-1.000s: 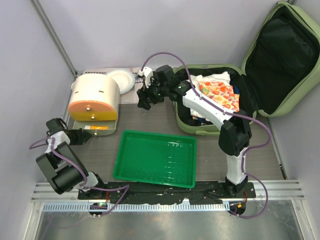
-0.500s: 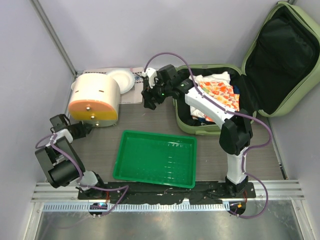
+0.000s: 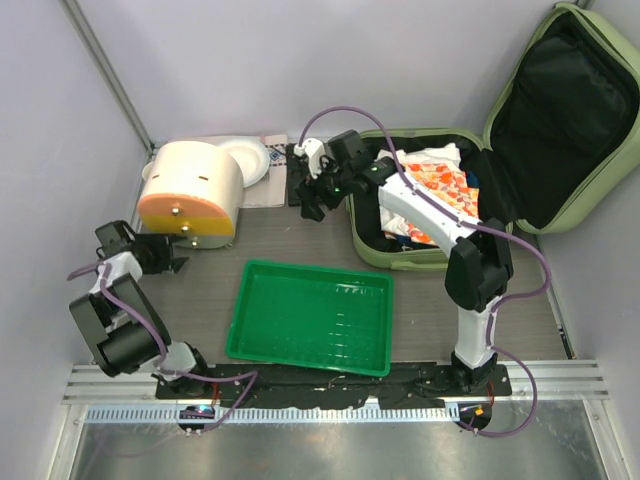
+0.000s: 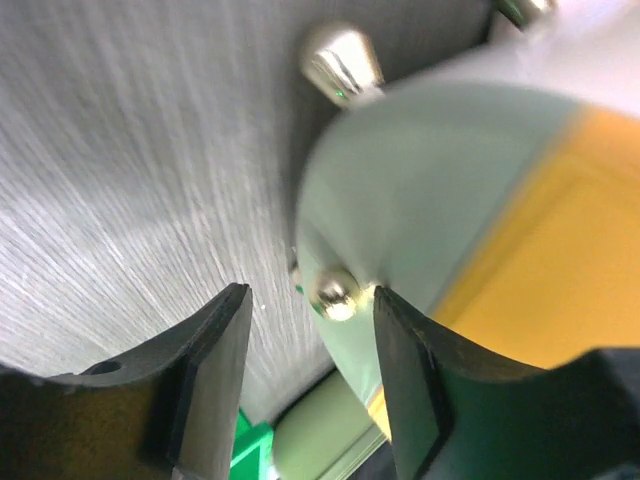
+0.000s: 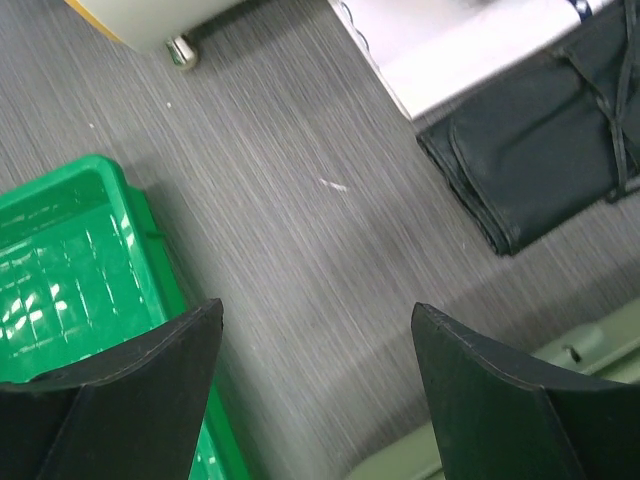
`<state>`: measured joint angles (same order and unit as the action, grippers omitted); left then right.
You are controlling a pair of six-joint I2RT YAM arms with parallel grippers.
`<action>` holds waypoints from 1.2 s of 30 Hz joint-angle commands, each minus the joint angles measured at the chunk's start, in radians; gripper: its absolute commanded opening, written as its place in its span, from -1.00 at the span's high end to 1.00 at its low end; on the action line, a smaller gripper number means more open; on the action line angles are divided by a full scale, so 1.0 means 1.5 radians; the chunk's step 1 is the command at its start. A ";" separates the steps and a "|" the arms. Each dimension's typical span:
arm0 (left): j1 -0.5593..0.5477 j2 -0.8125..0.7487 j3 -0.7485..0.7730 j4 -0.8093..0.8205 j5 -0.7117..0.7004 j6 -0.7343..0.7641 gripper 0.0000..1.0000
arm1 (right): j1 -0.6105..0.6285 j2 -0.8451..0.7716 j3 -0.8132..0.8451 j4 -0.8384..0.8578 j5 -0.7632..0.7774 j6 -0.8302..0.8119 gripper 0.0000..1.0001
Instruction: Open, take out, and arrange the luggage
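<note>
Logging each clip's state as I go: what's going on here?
The pale green hard-shell suitcase lies open with its lid raised and patterned clothes inside. The right hand hangs open above the table, near a folded black fabric item, and holds nothing. The left hand has its jaws parted around a small metal knob on the cream-and-orange round container.

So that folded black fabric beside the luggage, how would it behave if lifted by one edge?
The folded black fabric looks soft and layered, so it would probably sag and unfold rather than stay flat. It seems thin, so it is likely light. Pushed across the grained table, it might bunch up instead of sliding.
</note>
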<state>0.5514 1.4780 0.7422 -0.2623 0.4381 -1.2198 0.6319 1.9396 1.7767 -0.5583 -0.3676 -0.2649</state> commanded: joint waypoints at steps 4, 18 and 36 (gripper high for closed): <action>0.062 -0.121 0.095 -0.131 0.137 0.299 -0.34 | -0.057 -0.119 -0.079 -0.023 -0.031 -0.017 -0.64; 0.072 -0.273 0.151 -0.189 0.270 0.605 -0.35 | 0.020 -0.058 -0.116 -0.177 -0.100 -0.244 -0.40; 0.067 -0.356 0.211 -0.257 0.311 0.675 -0.33 | 0.098 0.119 -0.042 -0.096 0.019 -0.183 0.67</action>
<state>0.6563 0.9630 0.9958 -0.6136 0.8825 -0.2790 0.7757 2.0884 1.6218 -0.7498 -0.3790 -0.5941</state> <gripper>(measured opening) 0.667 0.232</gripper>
